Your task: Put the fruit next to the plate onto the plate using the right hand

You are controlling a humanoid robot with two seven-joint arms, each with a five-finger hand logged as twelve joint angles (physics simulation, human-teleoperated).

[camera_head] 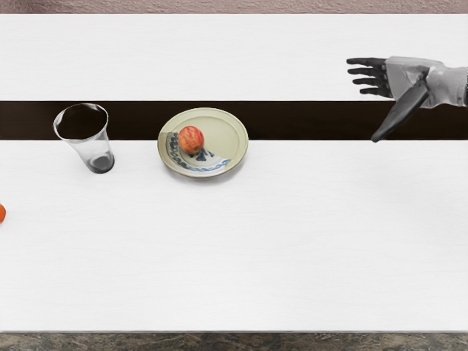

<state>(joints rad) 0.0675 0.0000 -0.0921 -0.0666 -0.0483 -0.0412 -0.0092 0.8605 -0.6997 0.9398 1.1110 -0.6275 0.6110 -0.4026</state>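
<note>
- Along the bottom edge, a thin strip of mottled grey floor.
- Above that, the broad white table, bare over most of its near part.
- At the left edge, on the table, a small orange round thing, cut off by the frame. Too little showing to name it. Well apart from the plate.
- Farther back on the left, a clear glass, upright, dark at the base, mouth open upward. Near the plate's left side but not touching.
- Just right of the glass, a pale green plate with a blue pattern along its near-left inside, lying flat at the table's far edge, back rim overlapping the dark band in the picture.
- On the plate, left of its centre, a red-and-yellow apple, resting on the plate's surface, free of any hand.
- Behind plate and glass, a dark band running straight across from left to right.
- Over the band at far right, the right hand, arm entering from the right edge, well apart from plate and apple. Fingers spread and stretched toward the left, thumb angled down and leftward, nothing held.
- Beyond the band, a second white surface, and past it a narrow brownish strip along the top edge.
</note>
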